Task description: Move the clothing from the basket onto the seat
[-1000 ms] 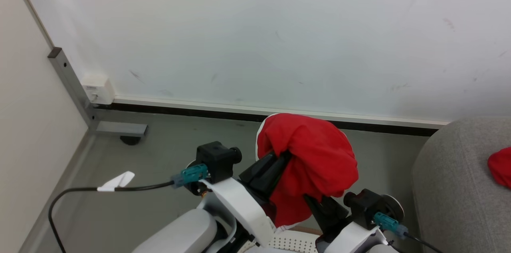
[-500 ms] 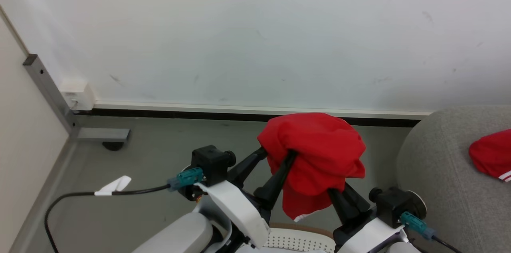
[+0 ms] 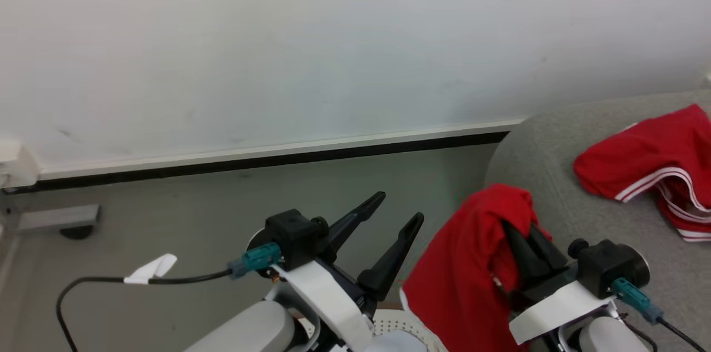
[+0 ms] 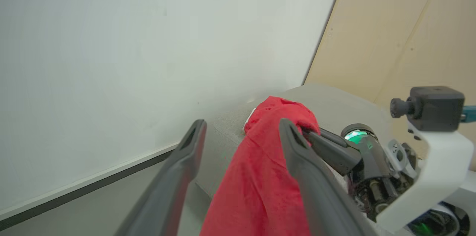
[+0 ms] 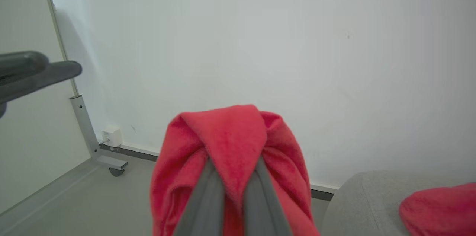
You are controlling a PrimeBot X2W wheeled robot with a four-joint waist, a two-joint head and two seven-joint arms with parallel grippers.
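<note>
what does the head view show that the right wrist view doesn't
Head view, not the other: the basket, the left gripper with both fingers spread wide, and white stripes on the second garment lying on the seat. Right wrist view, not the other: the upright metal post. Shared: the held garment pinched in the shut right gripper, the second garment, the grey seat, the white wall.
</note>
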